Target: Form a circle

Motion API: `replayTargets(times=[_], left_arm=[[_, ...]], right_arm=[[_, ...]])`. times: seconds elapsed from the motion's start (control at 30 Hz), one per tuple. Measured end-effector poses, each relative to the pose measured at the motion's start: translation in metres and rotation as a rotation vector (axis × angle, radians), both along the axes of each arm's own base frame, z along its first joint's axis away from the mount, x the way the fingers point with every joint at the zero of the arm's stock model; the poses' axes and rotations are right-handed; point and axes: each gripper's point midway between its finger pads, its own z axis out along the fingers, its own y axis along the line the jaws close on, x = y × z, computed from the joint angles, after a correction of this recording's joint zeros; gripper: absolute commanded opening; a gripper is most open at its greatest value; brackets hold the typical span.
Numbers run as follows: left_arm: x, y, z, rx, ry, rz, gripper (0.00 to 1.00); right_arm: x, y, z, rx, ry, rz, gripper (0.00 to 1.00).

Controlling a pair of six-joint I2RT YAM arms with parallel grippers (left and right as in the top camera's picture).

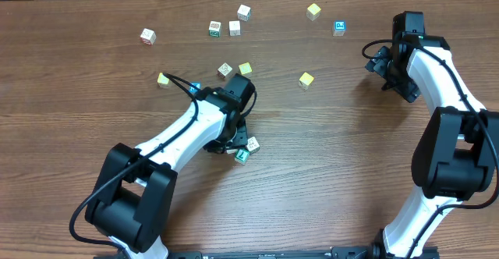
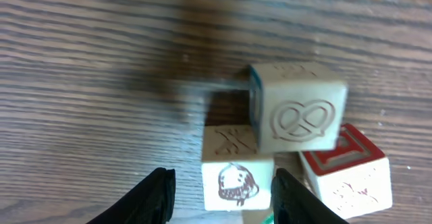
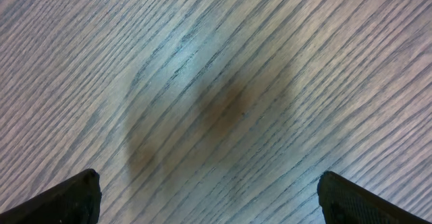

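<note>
- Wood-grain desk (image 1: 327,189); the circle (image 1: 246,149) just a tight clump beside left arm (image 1: 183,130), no ring yet.
- Left jaws part-open astride one cube (image 2: 236,180), unclamped.
- Right jaws wide open, empty.

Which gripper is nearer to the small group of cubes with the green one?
Left. The left gripper is right over the group; the right gripper is far off, above bare table.

bench (image 1: 327,165): brown wood grain, cubes scattered over the far half
yellow cubes: plain; far right (image 1: 313,11), mid right (image 1: 306,79), centre (image 1: 245,69), left (image 1: 163,79)
blue-faced cube (image 1: 340,28): far right, near the far yellow one
far cluster: two whitish cubes (image 1: 244,12) (image 1: 235,28), green-printed cube (image 1: 214,29) just beside
lone whitish cube (image 1: 147,36): far left, apart
patterned cube (image 1: 224,70): just left of the centre yellow one
</note>
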Motion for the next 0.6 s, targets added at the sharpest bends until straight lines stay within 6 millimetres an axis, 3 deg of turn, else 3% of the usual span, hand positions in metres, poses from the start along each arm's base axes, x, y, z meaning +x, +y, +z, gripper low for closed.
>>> replayTargets(times=[0.6], left_arm=[[0.0002,-0.0005,-0.0087,0.008,0.014,-0.030,0.40]], right_arm=[[0.0000,0.0000,0.0000,0.000,0.000,0.000,1.00]])
